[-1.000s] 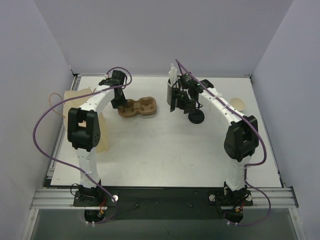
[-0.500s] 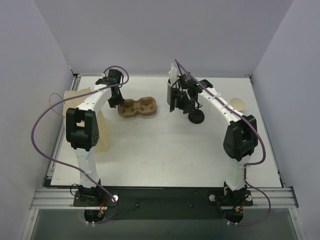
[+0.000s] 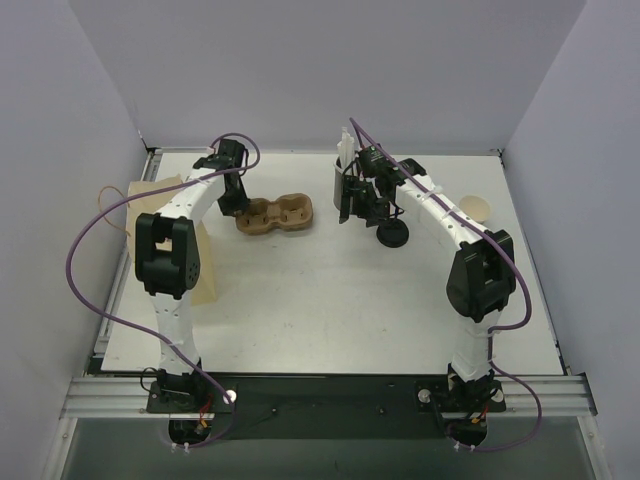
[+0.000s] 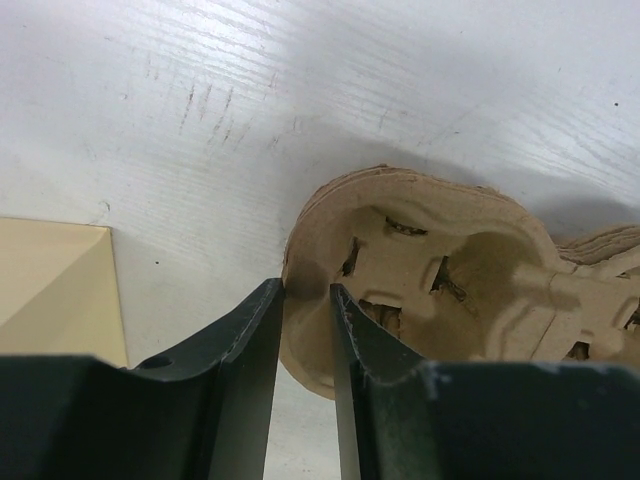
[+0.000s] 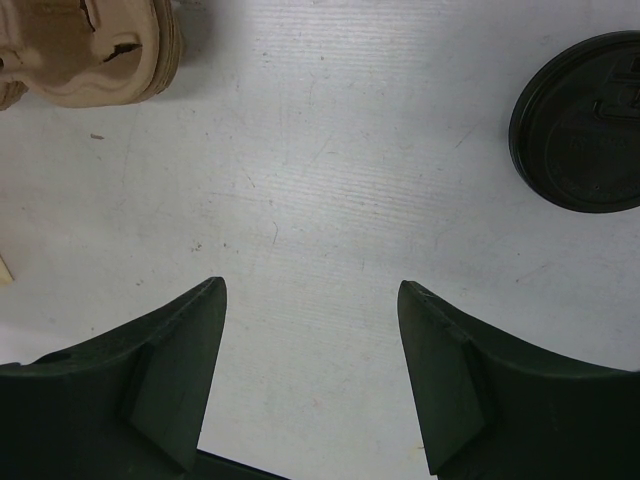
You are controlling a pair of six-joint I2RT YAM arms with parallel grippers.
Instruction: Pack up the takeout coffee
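Left arm swung a touch toward the left of the frame and came back over the last second, and my left gripper squeezed in a little. Nothing else on the table budged; the right arm sat put.

So what does that get me? In the left wrist view my fingers are narrow, one outside and one inside the end wall of the pulp carrier, and it looks like a proper pinch on that rim. The carrier hasn't slid yet, upper middle of the overhead view, just right of the tan paper bag at the left edge. My guess is I'm about to drag or steady it so the drink can drop into a well.

Right gripper hangs wide open over bare tabletop, holding nothing, right next to the grey cup with the straws, which isn't the one I want.

Coffee itself is untouched. Black lid lies flat on the table, upper right of the right wrist view, well apart from my fingers. The cup I think is that tan round thing at the far right, in plain view beside my arm; can't make out any green from here.
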